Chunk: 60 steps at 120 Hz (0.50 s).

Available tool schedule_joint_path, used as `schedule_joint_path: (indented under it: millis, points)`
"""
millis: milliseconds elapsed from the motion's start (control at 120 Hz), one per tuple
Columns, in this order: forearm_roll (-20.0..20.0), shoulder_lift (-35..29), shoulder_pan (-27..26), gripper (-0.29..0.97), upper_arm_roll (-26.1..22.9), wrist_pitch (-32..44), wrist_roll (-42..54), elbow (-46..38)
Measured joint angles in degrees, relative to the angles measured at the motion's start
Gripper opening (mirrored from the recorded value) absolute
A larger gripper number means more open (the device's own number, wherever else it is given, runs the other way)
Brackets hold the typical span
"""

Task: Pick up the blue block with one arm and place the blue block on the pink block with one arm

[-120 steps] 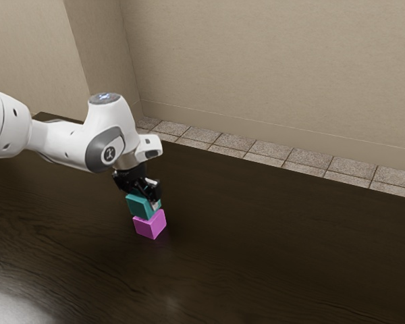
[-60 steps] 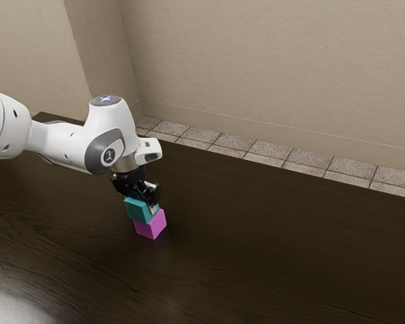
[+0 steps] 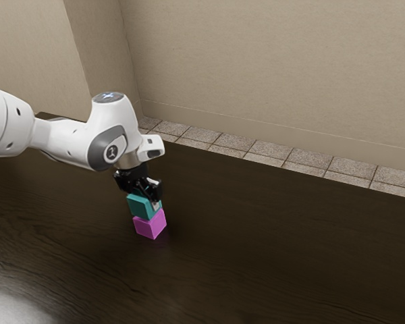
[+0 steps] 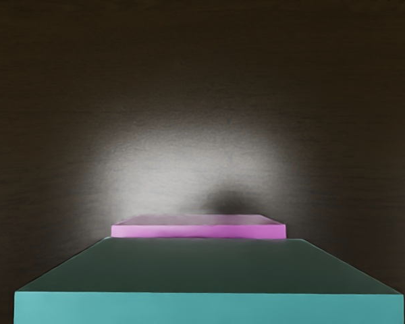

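The blue block [image 3: 143, 207], teal in colour, is held just above the pink block [image 3: 150, 225] on the dark wooden table [image 3: 270, 256]. My gripper [image 3: 144, 196] comes down from above, shut on the blue block's upper part, with a black finger on each side. In the wrist view the blue block [image 4: 209, 290] lies close under my hand. A thin strip of the pink block [image 4: 198, 227] shows just beyond it.
The table's far edge [image 3: 270, 165] meets a band of tiled floor [image 3: 283, 156] and a beige wall. Open dark tabletop lies all around the two blocks. My white arm [image 3: 61, 138] reaches in from the exterior view's left.
My hand has shifted slightly toward the exterior view's right and up with the blue block. Half a second ago the block hung lower and off to one side; now it hangs just above the pink block.
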Motion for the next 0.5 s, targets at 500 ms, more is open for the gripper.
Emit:
schedule_joint_path:
  millis: [500]
  points:
    - [-0.56, -5.39, 0.01, 0.61, -0.03, -2.31, 0.44, 2.46]
